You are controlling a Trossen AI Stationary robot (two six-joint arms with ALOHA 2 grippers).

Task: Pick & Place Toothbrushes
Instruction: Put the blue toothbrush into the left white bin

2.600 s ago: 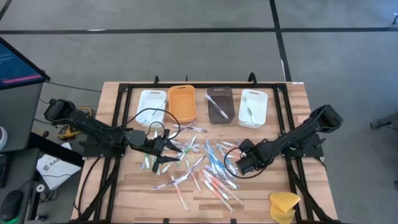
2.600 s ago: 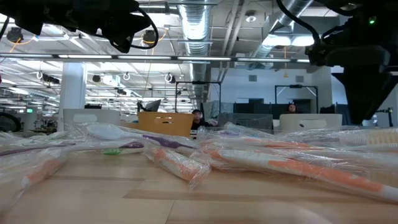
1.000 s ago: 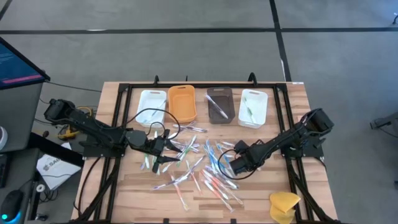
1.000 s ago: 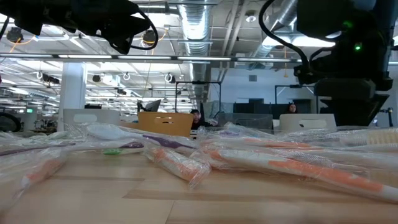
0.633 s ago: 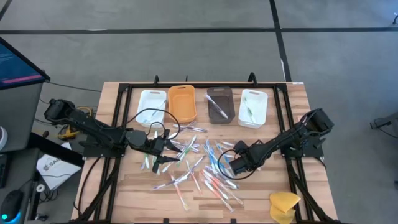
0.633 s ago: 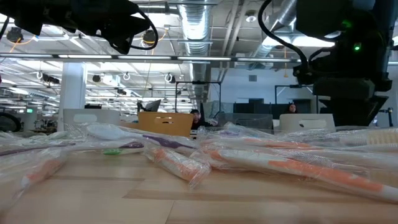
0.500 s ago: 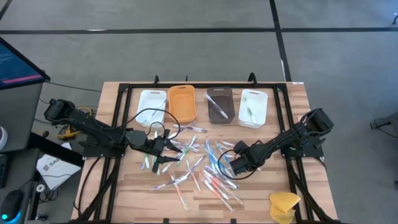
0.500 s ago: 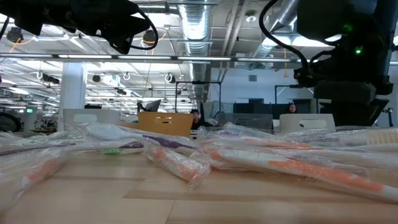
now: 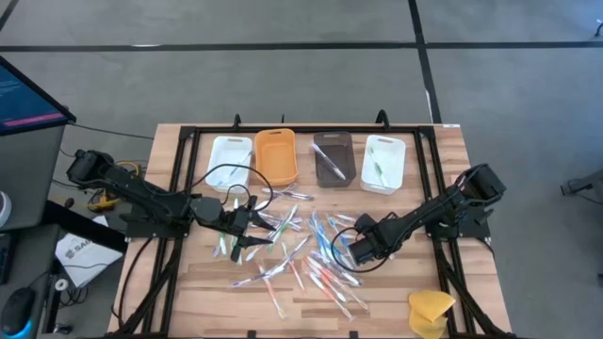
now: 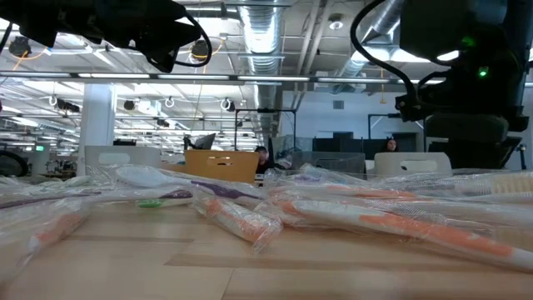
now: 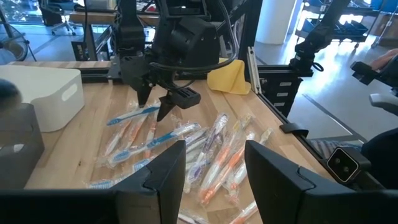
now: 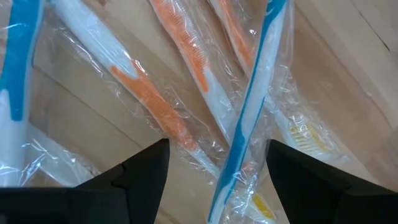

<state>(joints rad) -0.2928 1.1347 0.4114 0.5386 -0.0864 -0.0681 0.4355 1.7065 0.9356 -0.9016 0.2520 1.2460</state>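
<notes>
Just below the four trays (image 9: 306,158), the wrapped toothbrushes (image 9: 311,254) lie scattered on the table, the right gripper (image 9: 350,252) spread wide over them, the left gripper (image 9: 247,229) part-open beside, empty.

The table (image 9: 188,282) is pale wood, matt, with visible grain and plank seams, framed by black metal rails (image 9: 179,188). The toothbrushes (image 12: 249,118) are smooth plastic, each sealed in a clear, crinkled, glossy wrapper that catches the light; the trays (image 9: 228,160) at the far edge look like smooth matt plastic. The lump (image 9: 431,311) at the near right corner looks soft and spongy, and the fingers (image 11: 277,171) of both grippers are dull dark plastic.
</notes>
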